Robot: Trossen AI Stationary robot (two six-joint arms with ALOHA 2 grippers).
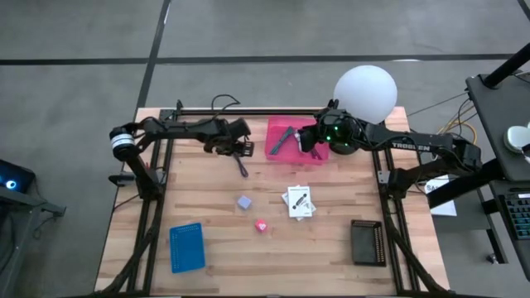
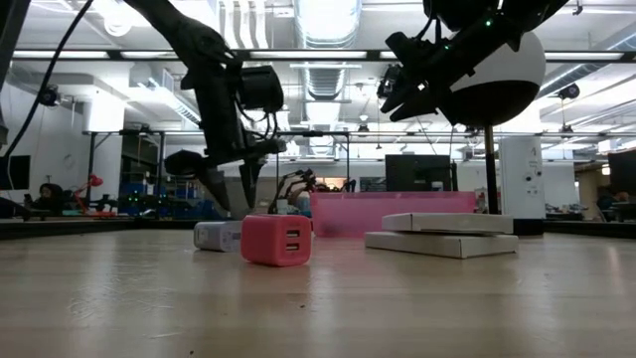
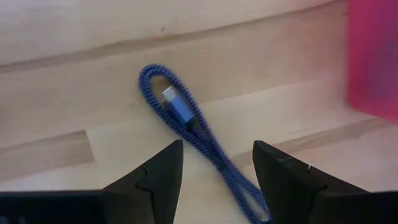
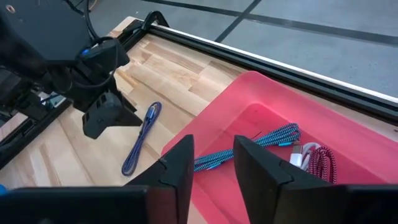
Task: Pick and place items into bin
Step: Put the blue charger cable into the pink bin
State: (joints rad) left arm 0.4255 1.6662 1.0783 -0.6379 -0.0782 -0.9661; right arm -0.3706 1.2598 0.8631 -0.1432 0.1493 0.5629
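Near the far edge of the table [image 1: 215, 273], just beside the left wall of the pink bin [image 1: 319, 157], lies the purple cord [image 1: 243, 167], folded double into 1 narrow loop with its connector tucked against the strands. Its long axis runs obliquely, from the end nearest the left gripper [image 1: 243, 149] toward the middle of the table. That gripper hangs directly over the cord with its 2 fingers apart, and in the left wrist view the cord [image 3: 193, 124] passes lengthwise through the gap between them, not across it. The closing line therefore appears steeply angled across the cord, so a wrist rotation before descent is judged unnecessary. The left arm is clearly the nearer one. The right gripper [image 1: 306, 137] is over the bin, fingers apart and holding nothing, with other cords already lying inside.
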